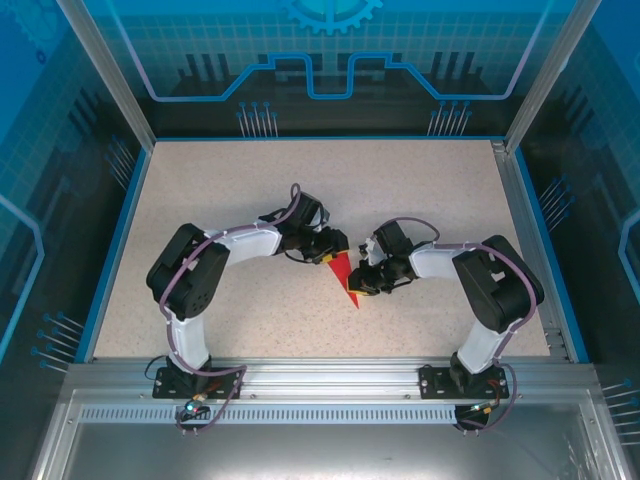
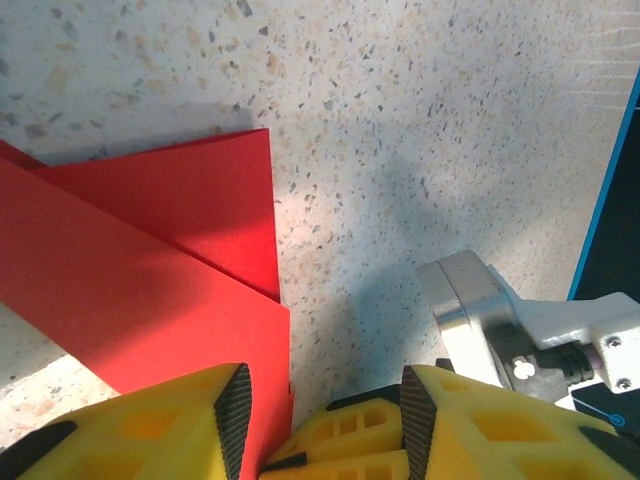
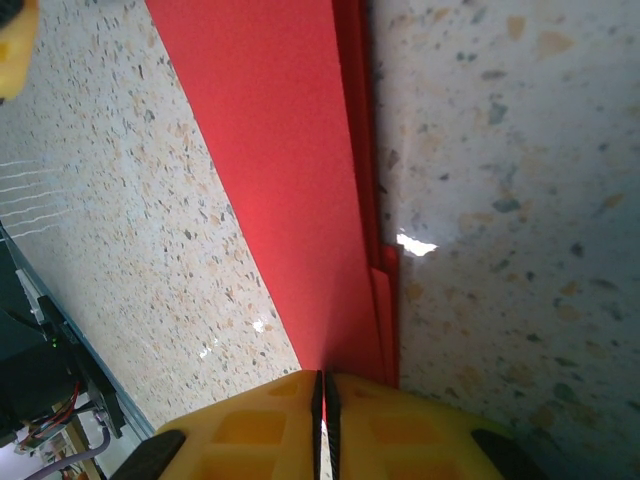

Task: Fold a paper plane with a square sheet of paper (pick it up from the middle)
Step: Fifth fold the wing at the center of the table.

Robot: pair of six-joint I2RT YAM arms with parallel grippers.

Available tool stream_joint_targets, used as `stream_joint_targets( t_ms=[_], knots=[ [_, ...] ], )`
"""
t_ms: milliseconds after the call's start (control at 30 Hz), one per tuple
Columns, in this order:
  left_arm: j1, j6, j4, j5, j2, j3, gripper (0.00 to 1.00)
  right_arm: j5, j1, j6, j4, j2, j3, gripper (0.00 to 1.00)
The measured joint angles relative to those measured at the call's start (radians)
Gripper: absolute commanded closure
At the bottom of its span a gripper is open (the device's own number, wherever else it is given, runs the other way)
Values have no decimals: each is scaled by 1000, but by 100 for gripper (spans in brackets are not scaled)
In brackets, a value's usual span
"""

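Note:
The red paper, folded into a narrow pointed paper plane (image 1: pixel 346 276), lies on the speckled table between the two arms, its tip toward the near edge. My right gripper (image 1: pixel 366 284) is shut on the paper's long folded edge; in the right wrist view the yellow jaws (image 3: pixel 322 385) meet with a sliver of layered red paper (image 3: pixel 290 150) pinched between them. At the plane's wide end, my left gripper (image 1: pixel 334 246) stands open. Seen from the left wrist, the paper (image 2: pixel 150 260) lies flat with its edge beside the left pad (image 2: pixel 236 415), and the gripper (image 2: pixel 320 385) pinches nothing.
A white and silver part of the right arm (image 2: pixel 485 310) sits close in front of the left gripper. A yellow fingertip of the left gripper (image 3: pixel 14 40) shows at the top left of the right wrist view. A blue rim (image 1: pixel 112 240) borders the table.

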Motion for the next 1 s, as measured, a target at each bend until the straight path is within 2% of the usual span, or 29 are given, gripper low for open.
stream_joint_targets(
  t_ms=[333, 567, 1000],
  knots=[
    [-23, -6, 18, -5, 5, -26, 55, 0, 0, 0, -14, 6, 9, 87],
    [-24, -6, 28, -13, 63, -26, 57, 0, 0, 0, -16, 7, 10, 87],
    [30, 18, 28, 6, 86, -5, 57, 1, 0, -4, -41, 16, 24, 89]
  ],
)
